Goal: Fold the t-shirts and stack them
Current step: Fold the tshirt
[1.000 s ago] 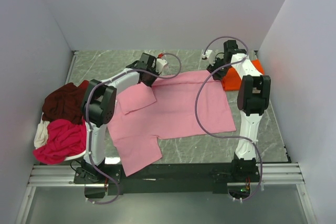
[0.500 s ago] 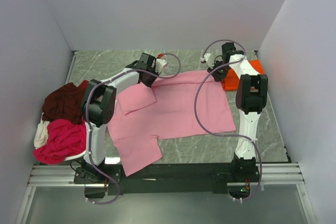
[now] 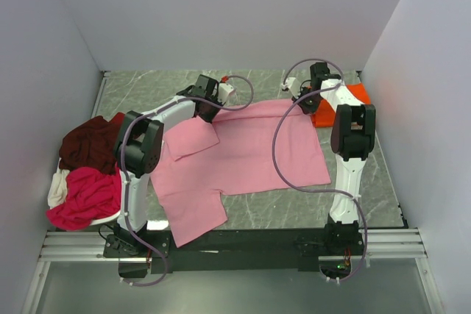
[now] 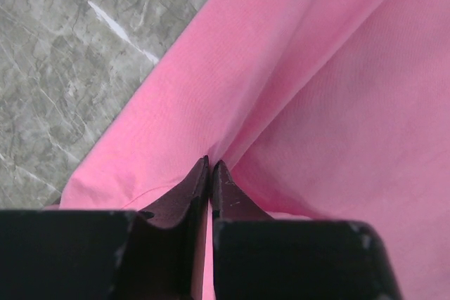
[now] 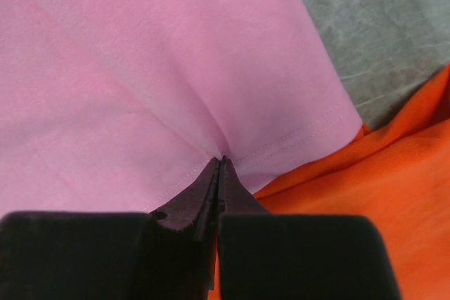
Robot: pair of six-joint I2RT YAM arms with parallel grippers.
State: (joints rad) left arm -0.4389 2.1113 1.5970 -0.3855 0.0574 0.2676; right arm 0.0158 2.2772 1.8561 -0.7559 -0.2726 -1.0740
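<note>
The pink t-shirt (image 3: 250,152) lay flat on the table (image 3: 147,93), its long axis running left to right, shoulders to the left and hem to the right. The left end effector (image 4: 210,173) was pinched nearly closed on the far-left corner. The right end effector (image 5: 219,166) was clamped on the far-right hem corner, just beside the orange t-shirt (image 5: 365,201). From both grips the body of the cloth extended toward the arm bases, so the fold probably called for drawing the far edge nearward. One second earlier the right jaws had stood apart; the left grip and the shirt's position were unchanged.
</note>
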